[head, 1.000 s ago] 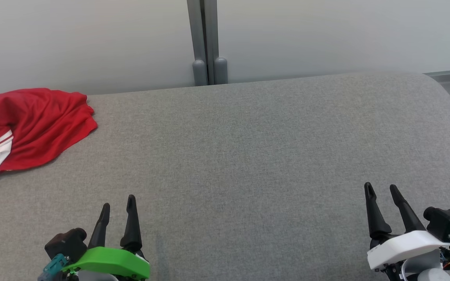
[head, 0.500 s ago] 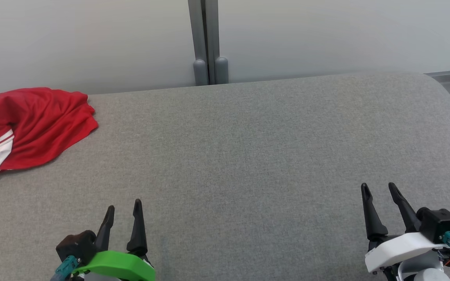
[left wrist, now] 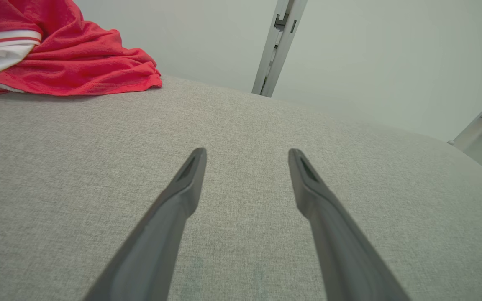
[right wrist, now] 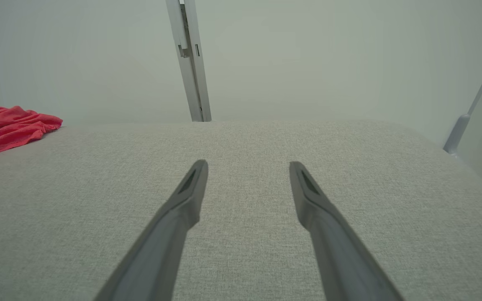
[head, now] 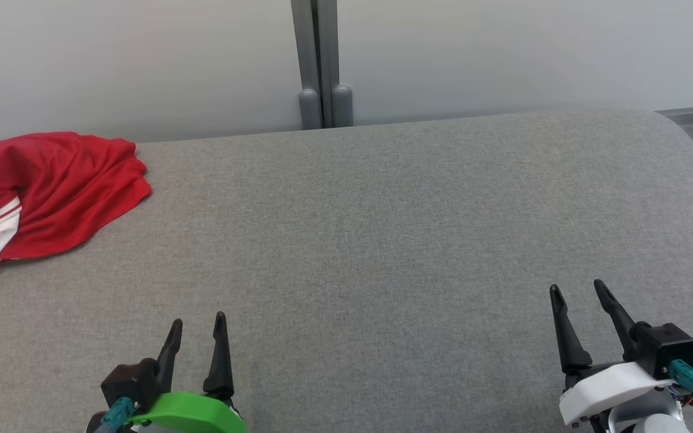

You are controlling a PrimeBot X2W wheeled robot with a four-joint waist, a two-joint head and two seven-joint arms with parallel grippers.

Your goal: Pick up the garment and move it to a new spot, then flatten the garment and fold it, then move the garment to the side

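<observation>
Red garment (head: 52,192) bunched at counter (head: 382,228) far left, white-striped end cut off by frame edge. Jaws spread wide, empty: left gripper (head: 198,319), right gripper (head: 576,285)

- A broad grey woven-fabric padded surface (head: 382,228) stretches across the head view, its far edge running straight and its far right corner rounded.
- A crumpled red garment (head: 58,186) with a white panel crossed by thin red stripes lies heaped at the surface's far left corner, resting directly on the grey cloth, part of it cut off by the view's left edge.
- The garment's red hem spreads flat towards the surface's middle, while the white panel sits at its near left side.
- Elsewhere the grey cloth lies smooth and even.
</observation>
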